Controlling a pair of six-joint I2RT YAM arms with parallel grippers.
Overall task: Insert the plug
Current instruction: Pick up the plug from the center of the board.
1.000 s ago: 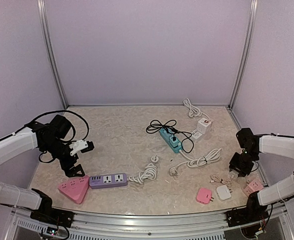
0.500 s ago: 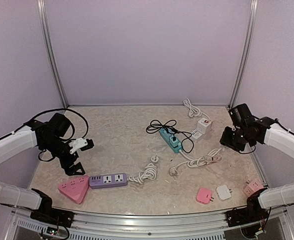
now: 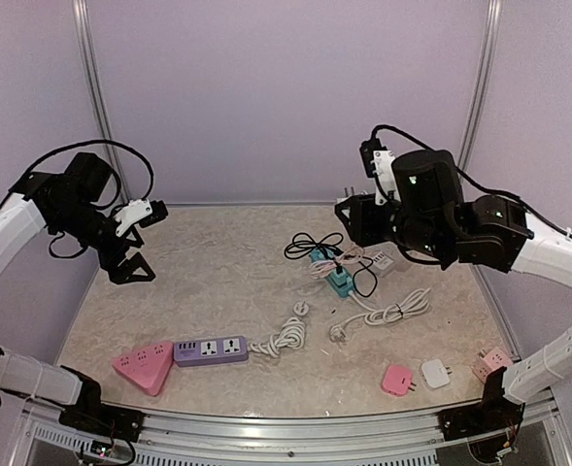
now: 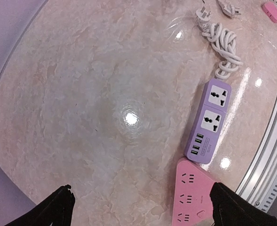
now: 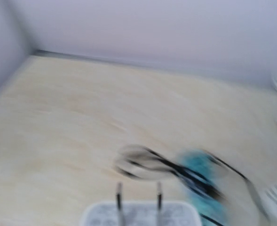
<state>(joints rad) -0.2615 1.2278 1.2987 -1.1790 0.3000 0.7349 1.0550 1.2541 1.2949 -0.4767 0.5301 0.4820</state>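
Item: white two-prong plug [image 5: 140, 214], pinched in right gripper [image 3: 350, 207], aloft at 1 o'clock over teal plastic power strip [image 3: 332, 273]. Left gripper [image 4: 140, 188]: spread, empty, 9 o'clock. Hazard: a hurried descent could twist plug between the jaws, so prongs miss slots.

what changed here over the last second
The right arm swung up from the near right corner and leftward; the right fingers now hold a white two-pin plug above the teal power strip. The left fingers, wide open, rose and drew back. The purple power strip, pink triangular strip, pink charger and white charger stayed put.
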